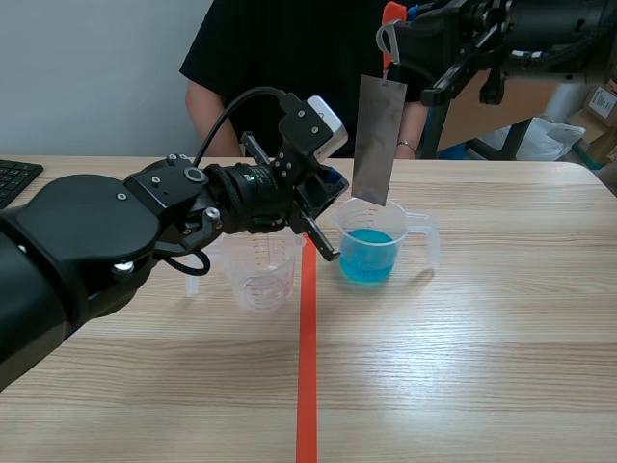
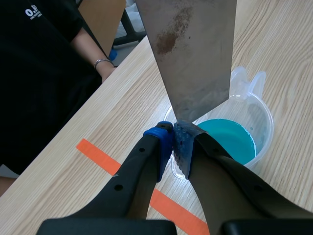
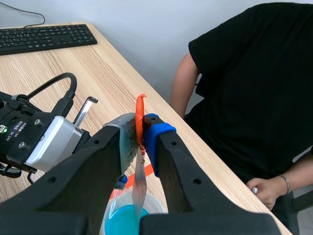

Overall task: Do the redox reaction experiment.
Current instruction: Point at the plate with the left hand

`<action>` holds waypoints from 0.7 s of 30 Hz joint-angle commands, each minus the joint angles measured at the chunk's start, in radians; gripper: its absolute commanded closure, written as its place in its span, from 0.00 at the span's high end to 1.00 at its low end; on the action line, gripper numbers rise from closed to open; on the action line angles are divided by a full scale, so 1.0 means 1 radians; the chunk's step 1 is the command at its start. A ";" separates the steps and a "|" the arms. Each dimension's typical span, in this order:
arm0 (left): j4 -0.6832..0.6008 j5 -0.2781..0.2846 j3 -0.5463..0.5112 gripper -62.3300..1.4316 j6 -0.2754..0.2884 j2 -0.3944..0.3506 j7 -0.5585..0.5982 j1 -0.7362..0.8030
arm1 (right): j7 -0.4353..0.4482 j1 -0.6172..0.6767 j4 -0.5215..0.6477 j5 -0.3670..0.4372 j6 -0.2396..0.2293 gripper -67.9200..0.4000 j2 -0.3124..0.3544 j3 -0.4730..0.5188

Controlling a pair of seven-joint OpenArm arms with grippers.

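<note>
Your right hand (image 3: 141, 128) is up high, pinching an orange-red clip (image 3: 140, 110). The flat grey metal sheet (image 2: 195, 54) hangs from that clip, its lower edge at the mouth of the clear plastic measuring cup (image 2: 268, 128) of blue liquid (image 2: 230, 139). Your left hand (image 2: 172, 139) is clamped on the sheet's lower corner. An empty clear plastic cup (image 1: 262, 270) stands beside the one with blue liquid on the wooden worktop (image 1: 482, 367), across the tape line.

A black keyboard (image 3: 46, 38) lies on the table (image 3: 112, 78); a person (image 3: 254, 88) in black sits behind it.
</note>
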State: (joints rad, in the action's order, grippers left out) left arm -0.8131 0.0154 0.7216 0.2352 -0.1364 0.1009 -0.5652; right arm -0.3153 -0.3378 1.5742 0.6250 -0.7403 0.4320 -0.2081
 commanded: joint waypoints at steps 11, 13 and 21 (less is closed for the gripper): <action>-0.013 0.007 -0.001 0.10 -0.008 -0.003 0.014 -0.017 | 0.014 -0.028 0.006 0.011 -0.005 0.03 0.008 0.005; -0.015 0.019 -0.001 0.10 -0.008 -0.021 0.016 -0.016 | 0.015 -0.028 0.006 0.011 -0.005 0.03 0.008 0.005; -0.241 0.152 -0.006 0.10 -0.008 -0.267 0.037 0.077 | 0.014 -0.028 0.006 0.011 -0.005 0.03 0.008 0.005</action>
State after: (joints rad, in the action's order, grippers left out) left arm -1.0073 0.1612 0.7216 0.2317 -0.3733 0.1253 -0.4965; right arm -0.3157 -0.3378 1.5742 0.6250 -0.7403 0.4324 -0.2081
